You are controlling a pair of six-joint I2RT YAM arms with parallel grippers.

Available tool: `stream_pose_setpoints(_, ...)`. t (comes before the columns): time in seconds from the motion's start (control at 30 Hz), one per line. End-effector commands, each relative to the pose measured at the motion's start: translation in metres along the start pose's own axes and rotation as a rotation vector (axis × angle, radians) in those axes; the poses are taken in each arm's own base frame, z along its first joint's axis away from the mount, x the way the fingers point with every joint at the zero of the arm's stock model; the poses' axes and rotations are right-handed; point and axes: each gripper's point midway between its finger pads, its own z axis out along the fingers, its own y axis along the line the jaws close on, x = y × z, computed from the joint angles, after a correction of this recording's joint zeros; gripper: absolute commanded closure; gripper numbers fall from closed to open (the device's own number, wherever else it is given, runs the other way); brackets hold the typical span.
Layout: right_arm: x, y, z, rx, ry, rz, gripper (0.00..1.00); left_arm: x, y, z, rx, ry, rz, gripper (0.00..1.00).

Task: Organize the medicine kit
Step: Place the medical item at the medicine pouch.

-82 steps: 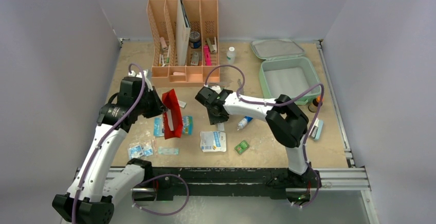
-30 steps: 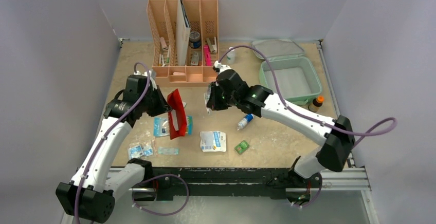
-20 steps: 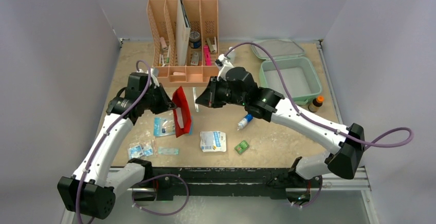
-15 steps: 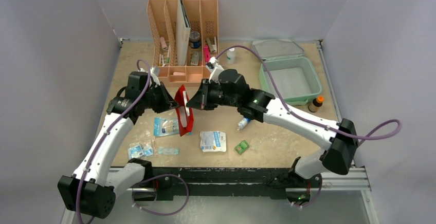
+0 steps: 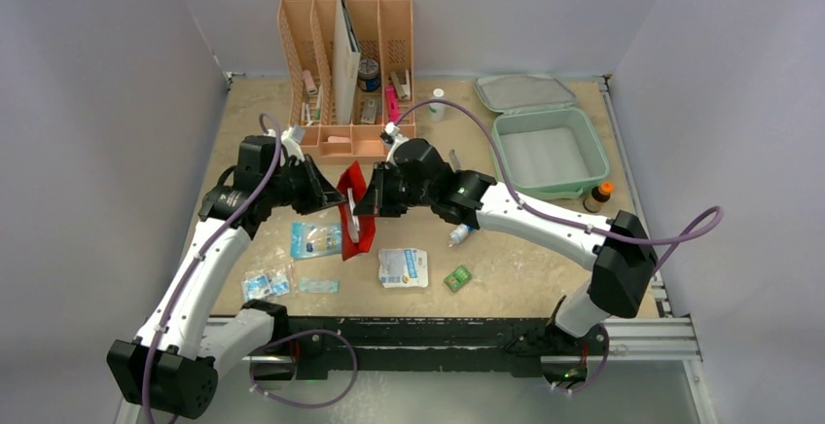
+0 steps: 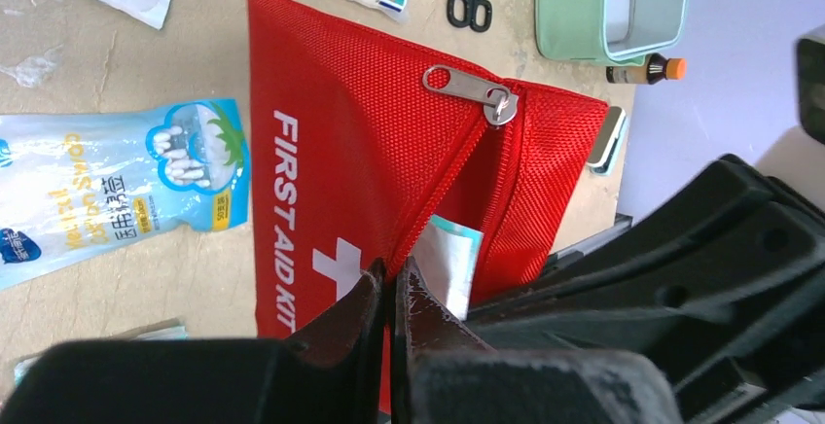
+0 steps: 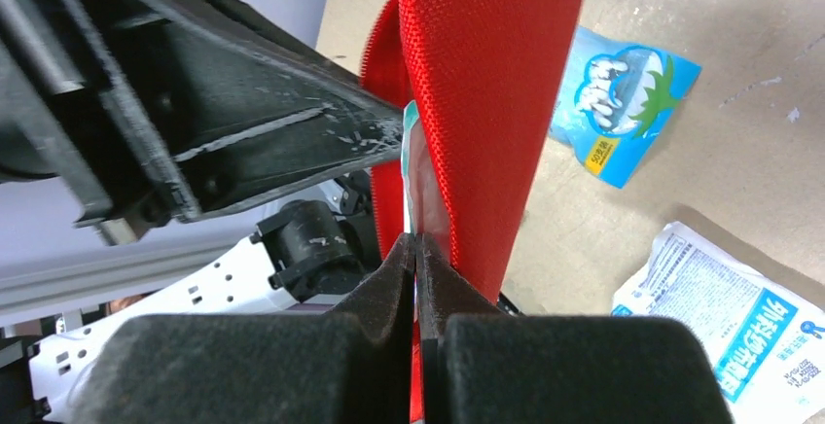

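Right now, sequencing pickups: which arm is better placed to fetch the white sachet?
Right, probably. The left gripper holds the red pouch upright; the right gripper only pinches a packet in its mouth and is nearer the white sachet.

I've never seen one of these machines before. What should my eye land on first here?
The bright red first-aid pouch, held up mid-table: the left tool pinches its open edge while the right tool pinches a small packet at the zip opening. Next, the mint-green case lying open at the far right, lid folded back.
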Motion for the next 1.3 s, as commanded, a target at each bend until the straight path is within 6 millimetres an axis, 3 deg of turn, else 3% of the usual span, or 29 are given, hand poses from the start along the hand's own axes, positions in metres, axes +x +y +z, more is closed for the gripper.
stream_pose_setpoints(0.0, -0.011, 0.007, -0.005, 0.013, -0.028, 0.010, 1.00, -0.012, -0.026, -0.012, 0.092, -0.052, 0.024, 1.00)
stream_pose_setpoints(0.1, -0.011, 0.006, -0.008, 0.032, -0.022, 0.002, 0.95, -0.012, -0.025, -0.011, 0.086, -0.048, 0.026, 1.00)
stream_pose_setpoints(0.27, -0.010, 0.019, -0.016, -0.010, 0.010, -0.044, 0.77, -0.010, -0.016, -0.008, 0.047, -0.044, 0.019, 1.00)
stream_pose_setpoints(0.47, -0.011, 0.032, -0.027, -0.052, 0.013, -0.053, 0.74, -0.014, 0.002, -0.007, -0.041, -0.080, 0.025, 1.00)
stream_pose_setpoints(0.63, -0.015, 0.033, -0.042, -0.053, -0.006, -0.127, 0.71, -0.030, 0.039, -0.022, -0.285, -0.170, 0.012, 1.00)
stream_pose_setpoints(0.8, -0.032, 0.020, -0.045, 0.033, -0.053, -0.234, 0.67, -0.042, 0.082, -0.055, -0.550, -0.327, -0.053, 1.00)
stream_pose_setpoints(0.87, -0.040, 0.007, -0.037, 0.077, -0.071, -0.275, 0.66, -0.044, 0.091, -0.069, -0.608, -0.386, -0.081, 1.00)
stream_pose_setpoints(1.03, -0.060, -0.031, -0.003, 0.229, -0.114, -0.420, 0.64, -0.053, 0.089, -0.094, -0.627, -0.490, -0.082, 1.00)
stream_pose_setpoints(1.27, -0.073, -0.056, 0.057, 0.274, -0.093, -0.600, 0.64, -0.066, 0.075, -0.124, -0.598, -0.595, -0.042, 1.00)
